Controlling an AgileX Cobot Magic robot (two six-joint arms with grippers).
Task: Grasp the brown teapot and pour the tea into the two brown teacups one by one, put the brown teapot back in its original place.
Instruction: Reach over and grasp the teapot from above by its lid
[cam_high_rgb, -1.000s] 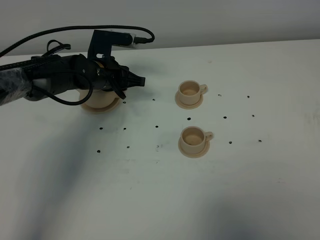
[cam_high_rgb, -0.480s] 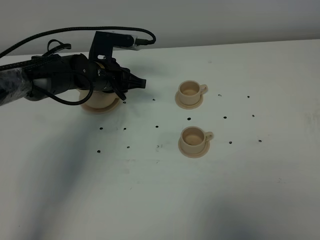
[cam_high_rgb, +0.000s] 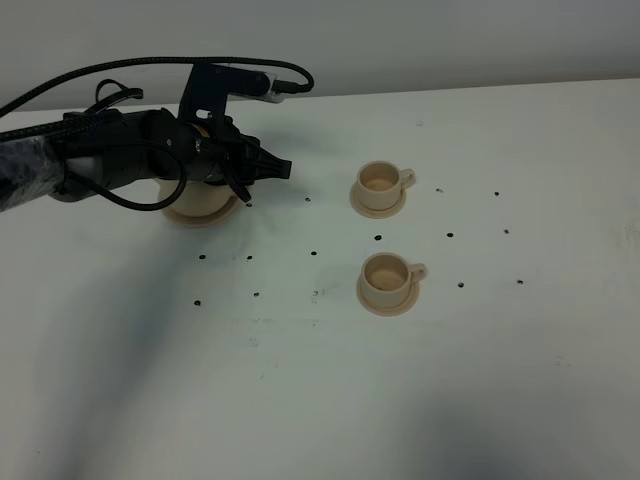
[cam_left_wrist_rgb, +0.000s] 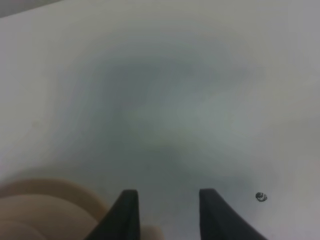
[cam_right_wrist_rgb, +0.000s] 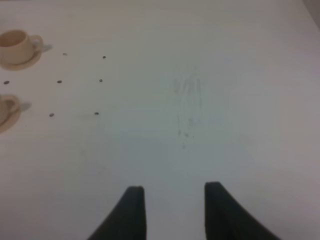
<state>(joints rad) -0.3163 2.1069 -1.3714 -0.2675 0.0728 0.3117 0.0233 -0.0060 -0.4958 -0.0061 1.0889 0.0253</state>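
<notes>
since a second ago the left gripper (cam_high_rgb: 284, 168) has stayed put; the cups and the pot have not shifted.

nearest me the table (cam_high_rgb: 300, 400) is bare white with small dark dots. the right gripper (cam_right_wrist_rgb: 174, 212) hangs over that side, fingers apart with nothing between them.

next out is the near teacup (cam_high_rgb: 386, 279) on its little saucer (cam_high_rgb: 385, 307), handle pointing right. its inside shows the same pale tan as its walls, so i judge it empty. beyond it the far teacup (cam_high_rgb: 378, 183) sits on its own saucer (cam_high_rgb: 378, 210), well apart from the first, and also looks dry.

furthest back on the left, the brown teapot (cam_high_rgb: 200, 203) stands on the table under the left arm, which hides most of it: i see only its round belly, not lid, spout or handle. in the left wrist view it is a blurred tan curve just beside one finger. that claw stands wide with bare table between its fingers, gripping nothing.

i expect the pot to be stiff, brittle ceramic, matte so not too slippery, and heavier than a cup, more so if filled. i cannot see what it holds. i would take it by the loop handle, squarely, and tip slowly so the lid stays put.
</notes>
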